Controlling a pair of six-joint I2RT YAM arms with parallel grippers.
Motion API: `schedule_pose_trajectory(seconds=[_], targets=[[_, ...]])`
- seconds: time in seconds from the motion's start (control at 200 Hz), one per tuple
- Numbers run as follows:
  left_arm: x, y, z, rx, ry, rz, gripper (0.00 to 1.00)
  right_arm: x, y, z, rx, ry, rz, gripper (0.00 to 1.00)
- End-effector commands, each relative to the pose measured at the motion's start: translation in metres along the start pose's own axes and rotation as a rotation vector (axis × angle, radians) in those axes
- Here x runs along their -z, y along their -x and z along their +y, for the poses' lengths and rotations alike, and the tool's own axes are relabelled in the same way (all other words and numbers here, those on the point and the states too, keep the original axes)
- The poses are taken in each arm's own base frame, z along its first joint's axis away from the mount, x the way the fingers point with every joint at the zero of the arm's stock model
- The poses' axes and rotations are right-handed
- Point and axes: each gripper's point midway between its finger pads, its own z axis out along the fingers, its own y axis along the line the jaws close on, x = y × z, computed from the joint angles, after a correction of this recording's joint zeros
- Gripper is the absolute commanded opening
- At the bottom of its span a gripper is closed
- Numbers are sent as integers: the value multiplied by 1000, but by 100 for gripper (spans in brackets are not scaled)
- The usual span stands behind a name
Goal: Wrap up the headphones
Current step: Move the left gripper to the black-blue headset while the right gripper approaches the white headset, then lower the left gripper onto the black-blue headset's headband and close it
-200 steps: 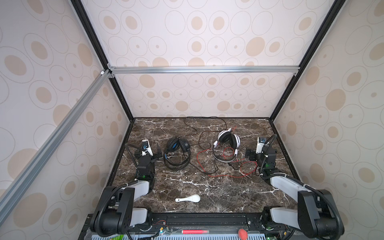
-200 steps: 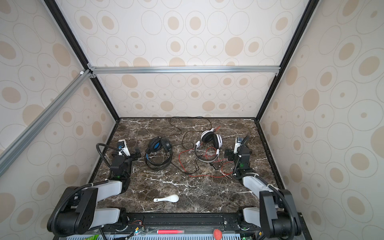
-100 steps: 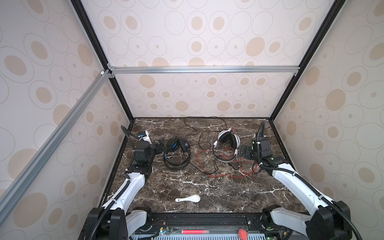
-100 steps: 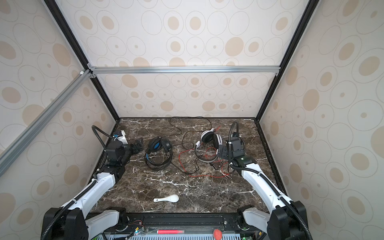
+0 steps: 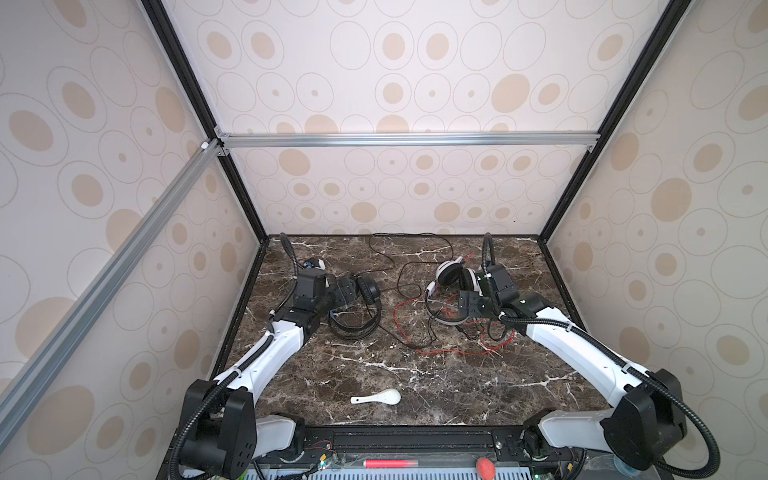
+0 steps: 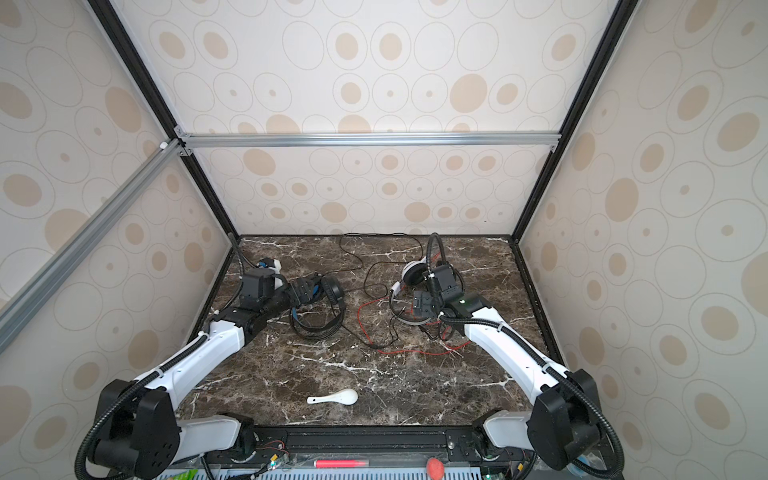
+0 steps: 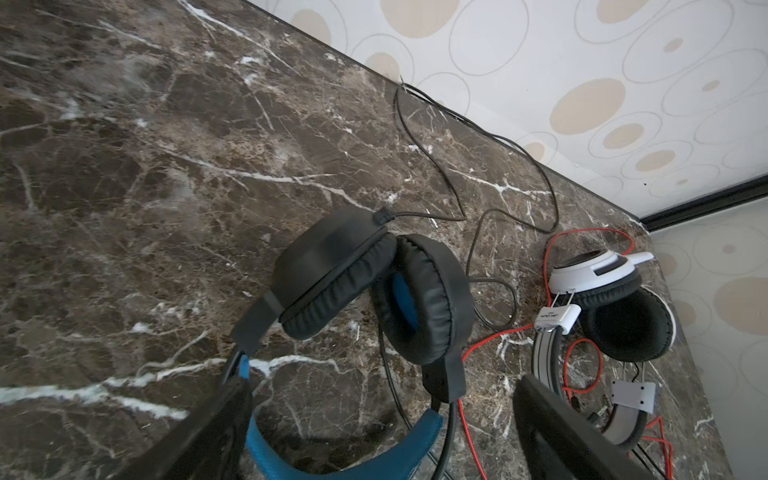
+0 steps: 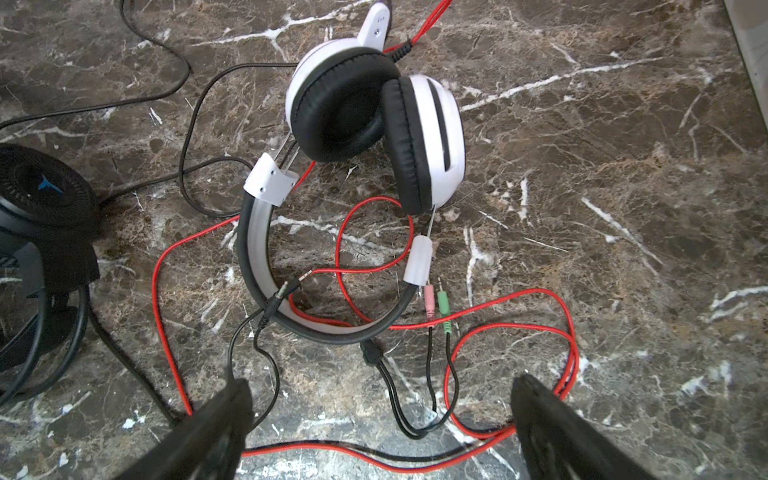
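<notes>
In both top views the black headset (image 5: 369, 291) (image 6: 330, 291) lies flat on the table (image 5: 457, 386), beyond the spoon (image 5: 378, 397) and to its left; its long axis runs away from the spoon, ear cups at the far end, headband arching back toward the spoon; the white headset (image 5: 446, 272) lies beyond the spoon to its right, turned the same way. The left gripper (image 5: 345, 293) hides part of the black headset and the right gripper (image 5: 469, 305) part of the white one; contact cannot be told here.

In the left wrist view the left gripper (image 7: 380, 384) stands spread wide, a finger on each side of the blue-lined headband, whose lower arc is cut off by the frame.

In the right wrist view the right gripper (image 8: 380, 384) is spread wide too, pinching nothing, over the tangled red cord (image 8: 574, 353); the pink and green plugs (image 8: 436, 301) lie just beside the white headband.
</notes>
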Motion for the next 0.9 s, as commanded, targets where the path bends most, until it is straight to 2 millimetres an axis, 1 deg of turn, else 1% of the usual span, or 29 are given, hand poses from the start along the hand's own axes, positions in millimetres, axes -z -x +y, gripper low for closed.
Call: schedule_pose_trajectory(seconds=[0.0,0.095,0.185,0.27,0.42,0.53,0.67,0.805,0.89], targets=[[-1,4,-13,34,4,8,98,1,-1,5,29,-5,32,100],[-7,-1,-28,23,-26,32,98,-2,-3,9,42,-1,62,100],[-12,-9,-37,-4,-32,58,98,-2,-3,14,63,7,70,100],[-16,-17,-38,5,-15,78,98,-1,-3,18,86,8,84,100],[-23,-29,-31,36,48,117,98,1,-4,25,109,10,105,100],[-27,-35,-35,30,54,141,98,2,-7,29,121,17,119,100],[-31,-41,-38,40,48,160,98,-5,-13,31,126,18,152,100],[-34,-43,-43,45,45,167,98,-6,-8,38,130,35,154,100],[-35,-40,-42,53,55,158,98,-7,-5,41,140,39,157,100]])
